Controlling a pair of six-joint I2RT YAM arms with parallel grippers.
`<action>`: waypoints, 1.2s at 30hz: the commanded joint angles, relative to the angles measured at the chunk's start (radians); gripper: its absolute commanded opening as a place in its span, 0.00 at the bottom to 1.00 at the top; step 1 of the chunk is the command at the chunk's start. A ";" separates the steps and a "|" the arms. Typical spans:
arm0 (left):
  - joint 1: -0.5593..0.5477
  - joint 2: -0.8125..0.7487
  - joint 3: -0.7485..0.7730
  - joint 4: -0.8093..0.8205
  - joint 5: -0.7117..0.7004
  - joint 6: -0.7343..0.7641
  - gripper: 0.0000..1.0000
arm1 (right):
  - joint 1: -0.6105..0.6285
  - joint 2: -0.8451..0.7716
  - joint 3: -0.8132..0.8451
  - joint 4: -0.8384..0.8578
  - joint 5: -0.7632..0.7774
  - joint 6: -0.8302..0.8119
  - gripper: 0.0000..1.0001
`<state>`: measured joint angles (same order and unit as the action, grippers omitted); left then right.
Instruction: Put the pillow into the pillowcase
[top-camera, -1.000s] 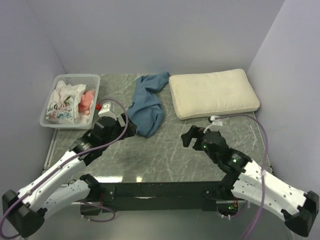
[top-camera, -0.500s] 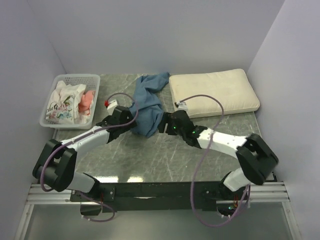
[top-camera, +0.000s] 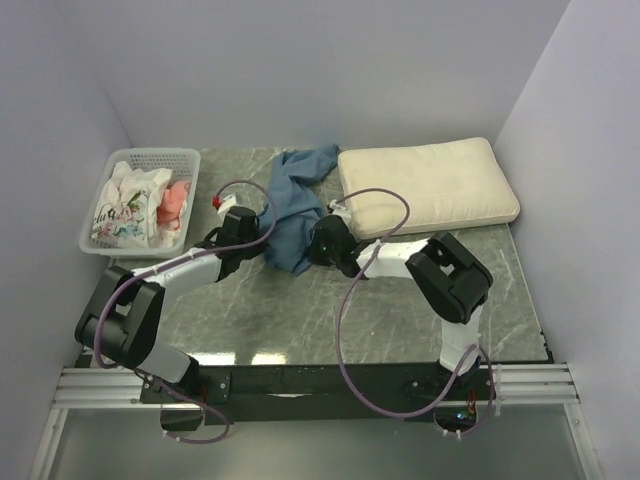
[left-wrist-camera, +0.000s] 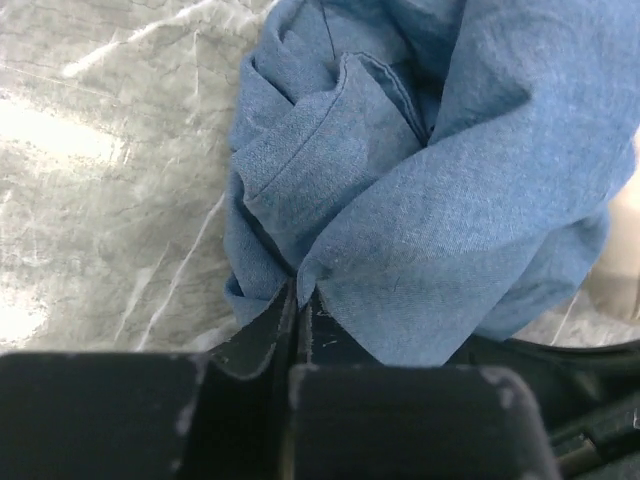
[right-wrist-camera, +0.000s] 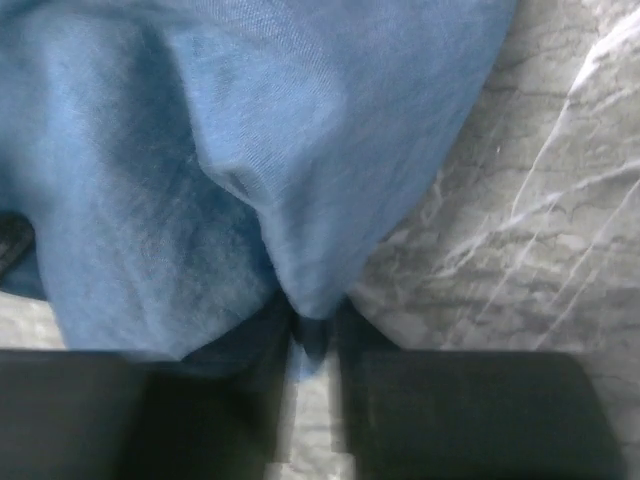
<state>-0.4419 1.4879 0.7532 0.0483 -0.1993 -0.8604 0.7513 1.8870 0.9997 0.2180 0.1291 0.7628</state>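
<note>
The left claw (left-wrist-camera: 297, 300) and right claw (right-wrist-camera: 312, 328) each pinch shut on the near end of the pillowcase (top-camera: 293, 215); the pillow (top-camera: 425, 188) lies just to its right.

2 blk/wht arms (top-camera: 178, 271) (purple cables (top-camera: 343, 305))

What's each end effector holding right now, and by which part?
Both hold the pillowcase. The left end effector pinches a fold on the left of its near end; the right end effector pinches a fold on the right.
</note>
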 joint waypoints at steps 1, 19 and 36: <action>0.000 -0.044 0.015 0.006 -0.001 0.009 0.01 | -0.015 0.000 0.071 -0.034 0.044 0.010 0.06; 0.034 -0.656 0.563 -0.573 -0.281 0.224 0.01 | -0.021 -0.764 0.316 -0.647 0.330 -0.319 0.00; 0.042 -0.395 0.961 -0.622 -0.166 0.282 0.01 | -0.102 -0.731 0.559 -0.655 0.127 -0.419 0.05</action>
<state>-0.4465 1.0210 1.5742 -0.6136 -0.1837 -0.6415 0.7483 1.1046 1.4631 -0.4294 0.1535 0.3927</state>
